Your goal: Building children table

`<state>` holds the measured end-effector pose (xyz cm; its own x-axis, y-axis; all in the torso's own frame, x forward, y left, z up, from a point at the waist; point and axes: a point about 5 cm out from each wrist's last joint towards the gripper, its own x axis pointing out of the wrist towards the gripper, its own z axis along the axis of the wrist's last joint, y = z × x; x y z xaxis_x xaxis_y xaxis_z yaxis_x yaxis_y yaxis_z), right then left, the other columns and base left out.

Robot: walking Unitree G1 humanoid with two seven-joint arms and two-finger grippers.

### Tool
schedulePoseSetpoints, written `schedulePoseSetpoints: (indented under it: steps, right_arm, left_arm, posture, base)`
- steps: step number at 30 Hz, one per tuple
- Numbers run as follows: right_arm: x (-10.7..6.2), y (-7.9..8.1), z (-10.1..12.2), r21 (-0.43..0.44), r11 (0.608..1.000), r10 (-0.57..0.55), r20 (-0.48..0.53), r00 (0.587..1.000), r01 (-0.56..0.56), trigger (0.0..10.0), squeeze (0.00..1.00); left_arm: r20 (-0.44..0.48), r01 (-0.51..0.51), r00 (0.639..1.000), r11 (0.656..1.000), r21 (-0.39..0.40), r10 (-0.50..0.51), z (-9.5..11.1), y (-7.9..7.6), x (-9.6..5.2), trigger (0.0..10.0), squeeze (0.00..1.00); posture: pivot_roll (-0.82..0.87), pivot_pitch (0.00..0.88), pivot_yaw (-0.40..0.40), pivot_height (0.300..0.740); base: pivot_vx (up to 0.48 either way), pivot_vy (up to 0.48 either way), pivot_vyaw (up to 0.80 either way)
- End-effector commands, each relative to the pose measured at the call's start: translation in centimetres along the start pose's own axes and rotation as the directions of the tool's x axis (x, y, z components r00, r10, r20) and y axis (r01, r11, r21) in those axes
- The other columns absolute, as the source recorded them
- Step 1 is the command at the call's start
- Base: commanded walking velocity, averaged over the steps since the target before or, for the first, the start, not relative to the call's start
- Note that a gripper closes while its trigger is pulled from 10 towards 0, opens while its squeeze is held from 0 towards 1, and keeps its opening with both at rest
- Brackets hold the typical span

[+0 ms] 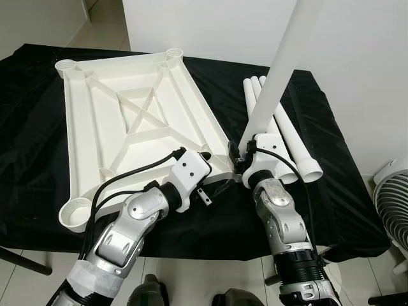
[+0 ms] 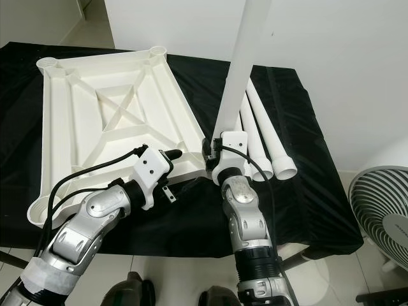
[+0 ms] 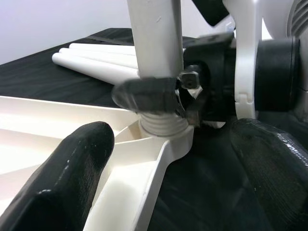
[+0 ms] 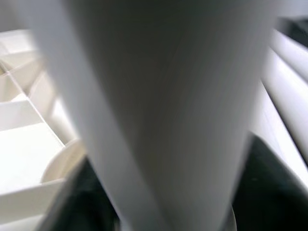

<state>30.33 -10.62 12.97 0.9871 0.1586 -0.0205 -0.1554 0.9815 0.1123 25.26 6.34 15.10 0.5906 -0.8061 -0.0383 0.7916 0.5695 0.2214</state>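
The white tabletop [image 1: 134,127] lies underside up on the black-draped counter [image 1: 331,191], exposing its corner sockets. The right hand [image 3: 159,96] grips an upright leg [image 1: 284,70] seated in the near socket [image 3: 166,130], likely for threading. The left hand [image 3: 159,159], fingers wide, brackets that corner. Spare legs [image 1: 287,134] lie just beyond.

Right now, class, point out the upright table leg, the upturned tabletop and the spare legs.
upright table leg [image 1: 280,70], left eye view, mid shaft.
upturned tabletop [image 1: 76,115], left eye view, left rim.
spare legs [image 1: 299,150], left eye view, one leg's shaft.

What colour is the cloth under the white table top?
The cloth is plain black, without any pattern. It shows best in the left eye view, around the table top.
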Motion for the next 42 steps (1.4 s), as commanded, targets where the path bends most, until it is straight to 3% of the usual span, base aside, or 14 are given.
schedulePoseSetpoints:
  steps: [1, 7, 13, 15, 25, 29, 37, 38, 40, 41, 42]
  right_arm:
    - [-0.2, 0.3, -0.3, 0.030, 0.999, 0.018, -0.020, 1.000, -0.017, 10.0, 1.00]
    - [-0.4, 0.6, 0.1, 0.032, 0.997, 0.074, 0.004, 0.997, -0.074, 10.0, 1.00]
    - [-0.2, -0.5, 0.6, -0.031, 0.990, 0.137, 0.022, 0.990, -0.136, 10.0, 1.00]
    - [0.0, -1.2, 1.0, -0.069, 0.983, 0.171, 0.026, 0.985, -0.169, 10.0, 0.00]
    - [0.2, -2.3, 1.5, -0.121, 0.958, 0.264, 0.022, 0.964, -0.260, 10.0, 0.00]
    - [0.6, -3.2, 1.2, -0.200, 0.896, 0.403, -0.016, 0.915, -0.398, 10.0, 0.00]
    - [1.6, -3.0, 0.2, -0.231, 0.837, 0.494, -0.076, 0.866, -0.497, 10.0, 0.00]
    - [1.7, -2.9, 0.1, -0.220, 0.830, 0.509, -0.079, 0.857, -0.513, 4.2, 0.00]
    - [1.7, -2.9, 0.1, -0.220, 0.830, 0.509, -0.079, 0.857, -0.513, 4.2, 0.00]
    - [1.7, -2.8, 0.0, -0.206, 0.825, 0.522, -0.081, 0.849, -0.527, 0.0, 0.00]
    - [1.7, -2.8, -0.1, -0.211, 0.815, 0.535, -0.083, 0.841, -0.539, 0.0, 0.00]
  left_arm:
    - [-0.010, 0.039, 0.999, 0.999, 0.001, -0.039, -0.4, -0.1, -0.1, 10.0, 0.00]
    - [-0.006, 0.040, 0.999, 0.999, 0.000, -0.040, -0.4, 0.0, -0.2, 10.0, 0.00]
    - [-0.005, 0.052, 0.999, 0.999, -0.001, -0.052, -0.5, -0.1, -0.3, 10.0, 0.00]
    - [-0.003, 0.057, 0.998, 0.998, -0.002, -0.057, -0.5, -0.1, -0.2, 10.0, 0.00]
    - [0.000, 0.063, 0.998, 0.998, -0.004, -0.063, -0.5, -0.1, -0.1, 10.0, 0.00]
    - [0.003, 0.074, 0.997, 0.997, -0.006, -0.074, -0.4, -0.2, -0.1, 10.0, 0.00]
    - [0.009, 0.077, 0.997, 0.997, -0.007, -0.077, -0.3, -0.3, -0.1, 10.0, 0.00]
    - [0.009, 0.075, 0.997, 0.997, -0.006, -0.075, -0.3, -0.3, -0.1, 10.0, 0.00]
    - [0.009, 0.075, 0.997, 0.997, -0.006, -0.075, -0.3, -0.3, -0.1, 10.0, 0.00]
    - [0.010, 0.074, 0.997, 0.997, -0.005, -0.074, -0.2, -0.3, -0.1, 10.0, 0.00]
    - [0.010, 0.072, 0.997, 0.997, -0.005, -0.072, -0.2, -0.3, -0.1, 10.0, 0.00]
  posture:
    - [-0.03, 0.005, -0.027, 0.740]
    - [-0.03, 0.011, -0.026, 0.740]
    - [-0.04, 0.012, -0.023, 0.740]
    - [-0.04, 0.013, -0.022, 0.740]
    - [-0.04, 0.015, -0.023, 0.740]
    - [-0.04, 0.015, -0.020, 0.740]
    - [-0.03, 0.014, -0.023, 0.740]
    - [-0.02, 0.013, -0.026, 0.740]
    - [-0.02, 0.013, -0.026, 0.740]
    - [-0.02, 0.013, -0.026, 0.740]
    - [-0.02, 0.015, -0.030, 0.740]
  base:
    - [0.000, 0.000, 0.00]
    - [0.000, 0.000, 0.00]
    - [0.000, 0.000, 0.00]
    - [0.000, 0.000, 0.00]
    - [0.000, 0.000, 0.00]
    - [0.000, 0.000, 0.00]
    - [0.000, 0.000, 0.00]
    - [0.000, 0.000, 0.00]
    - [0.000, 0.000, 0.00]
    - [0.000, 0.000, 0.00]
    - [0.000, 0.000, 0.00]
